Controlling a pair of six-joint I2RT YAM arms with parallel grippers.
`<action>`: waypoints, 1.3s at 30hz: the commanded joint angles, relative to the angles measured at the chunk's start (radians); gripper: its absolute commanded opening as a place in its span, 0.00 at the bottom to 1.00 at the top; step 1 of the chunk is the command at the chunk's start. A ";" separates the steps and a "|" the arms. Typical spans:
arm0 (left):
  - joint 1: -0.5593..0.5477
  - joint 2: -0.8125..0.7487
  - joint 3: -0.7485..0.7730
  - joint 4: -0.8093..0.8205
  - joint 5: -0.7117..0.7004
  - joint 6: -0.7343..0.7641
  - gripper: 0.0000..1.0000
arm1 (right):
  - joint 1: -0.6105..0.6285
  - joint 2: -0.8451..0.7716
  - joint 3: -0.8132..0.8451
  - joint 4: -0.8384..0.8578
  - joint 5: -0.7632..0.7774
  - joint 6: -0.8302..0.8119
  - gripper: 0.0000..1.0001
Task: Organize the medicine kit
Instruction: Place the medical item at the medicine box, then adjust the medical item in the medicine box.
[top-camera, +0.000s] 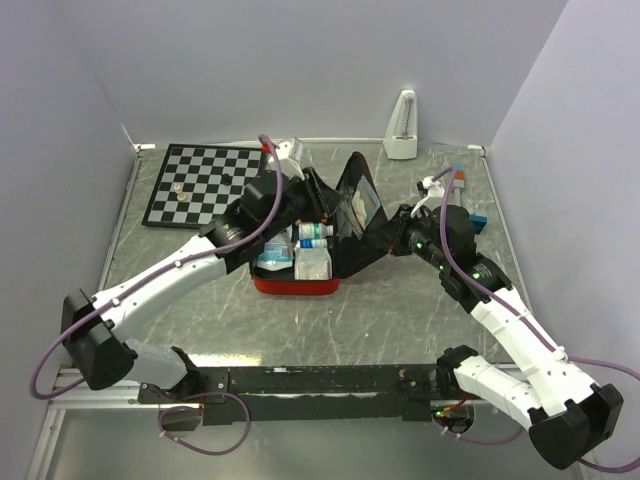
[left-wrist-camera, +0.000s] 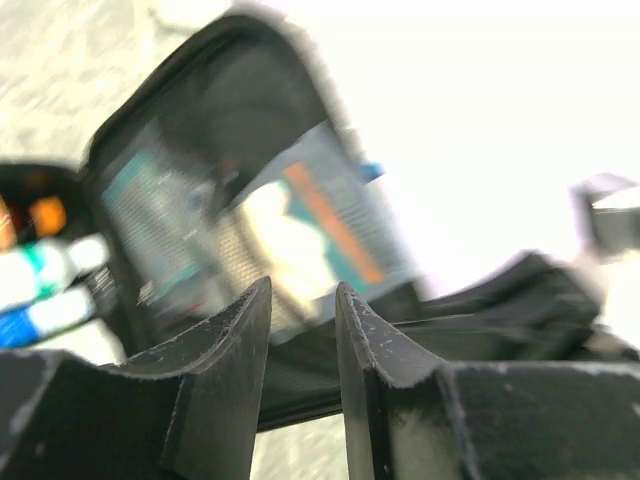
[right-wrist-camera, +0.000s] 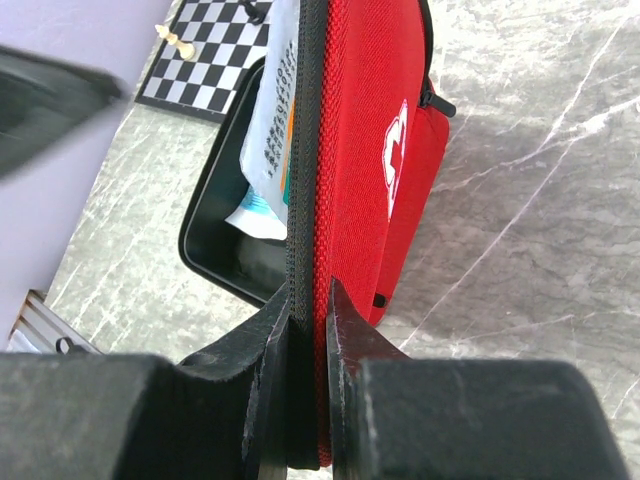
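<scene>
**Fig., L→R.** Black-and-white chessboard (top-camera: 205, 185) at 10 o'clock on grey marbled counter (top-camera: 400, 310).

Left pincer (left-wrist-camera: 303, 292): tips slightly spread, nothing betw. them, close to the open kit and facing the lid's inner pocket.

Red zippered clamshell medicine kit (top-camera: 296, 286), white cross on lid, sits at centre, open. Its red lid (right-wrist-camera: 370, 150) stands near upright.

Right pincer (right-wrist-camera: 310, 292), at 3 o'clock of kit, pinches the lid's zip edge.

Progress (est.): small bottles (top-camera: 313, 236) & white packets are in the tray. A small blue item (top-camera: 480, 222) at 3 o'clock appears to lie outside. Closing & zipping not yet done.
</scene>
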 joint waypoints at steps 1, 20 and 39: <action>0.001 -0.003 0.005 0.144 0.084 -0.028 0.38 | 0.024 0.010 0.024 -0.100 -0.109 0.016 0.14; -0.008 0.299 0.116 -0.018 0.089 -0.029 0.23 | 0.028 0.002 0.038 -0.124 -0.103 0.004 0.14; -0.006 -0.011 -0.038 0.183 0.082 0.000 0.33 | 0.029 -0.001 0.029 -0.112 -0.103 0.021 0.14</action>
